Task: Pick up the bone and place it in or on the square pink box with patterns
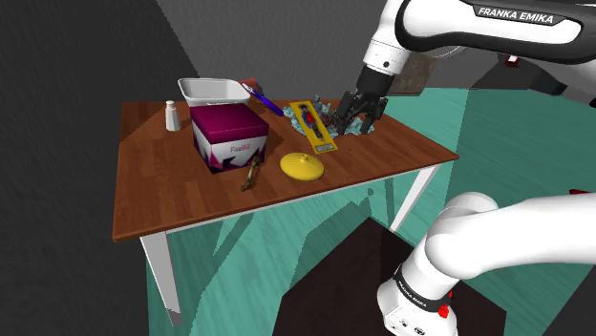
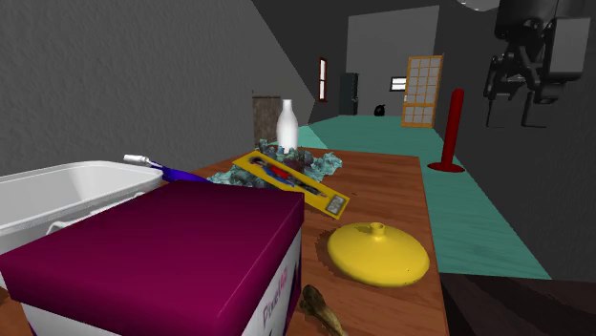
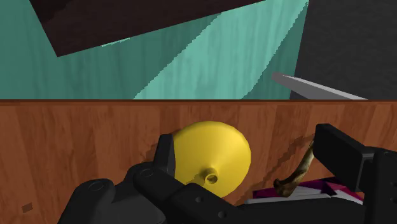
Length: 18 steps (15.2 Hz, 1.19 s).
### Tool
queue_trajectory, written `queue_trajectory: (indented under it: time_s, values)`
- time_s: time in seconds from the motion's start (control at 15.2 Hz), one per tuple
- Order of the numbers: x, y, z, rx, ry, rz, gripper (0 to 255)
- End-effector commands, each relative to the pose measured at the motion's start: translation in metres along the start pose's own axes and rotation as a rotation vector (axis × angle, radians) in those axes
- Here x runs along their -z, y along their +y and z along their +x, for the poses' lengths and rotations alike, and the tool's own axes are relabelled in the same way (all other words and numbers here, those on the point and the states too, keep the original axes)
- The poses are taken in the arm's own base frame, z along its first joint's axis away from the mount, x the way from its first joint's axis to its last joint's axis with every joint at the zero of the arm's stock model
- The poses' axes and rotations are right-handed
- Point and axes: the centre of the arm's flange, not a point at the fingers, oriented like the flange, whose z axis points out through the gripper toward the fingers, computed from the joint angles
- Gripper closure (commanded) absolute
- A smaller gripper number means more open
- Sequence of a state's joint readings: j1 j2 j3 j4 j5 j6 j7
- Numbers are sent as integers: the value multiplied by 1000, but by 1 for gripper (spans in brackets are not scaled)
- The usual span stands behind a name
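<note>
step: approach; bone (image 1: 251, 176) not grasped yet
my gripper (image 1: 355, 122): wide open, empty
bone place: tabletop (image 1: 162, 196), well apart from my gripper, beside pink box (image 1: 229, 136)
next: I'd move over it, descend, close

Arching the white arm (image 1: 497, 24) up from the shoulder view's lower right and across toward its left. Pointing the claw (image 1: 353, 122) downward, hanging in the air. Holding both black fingers (image 3: 343, 153) well apart, clasping nothing between them.
</note>
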<state>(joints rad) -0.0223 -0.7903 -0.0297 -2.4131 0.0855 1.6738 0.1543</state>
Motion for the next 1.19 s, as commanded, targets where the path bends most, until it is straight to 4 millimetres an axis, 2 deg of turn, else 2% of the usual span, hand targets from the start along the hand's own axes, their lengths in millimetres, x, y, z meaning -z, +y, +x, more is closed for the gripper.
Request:
queue_trajectory:
  time_s: [0.0, 0.53, 1.12]
  values:
    - [0, 0, 0, 0, 0, 0, 0]
    - [-65, -71, 35, -212, 50, 10, 0]
    - [-135, -140, 94, -450, 106, 21, 0]
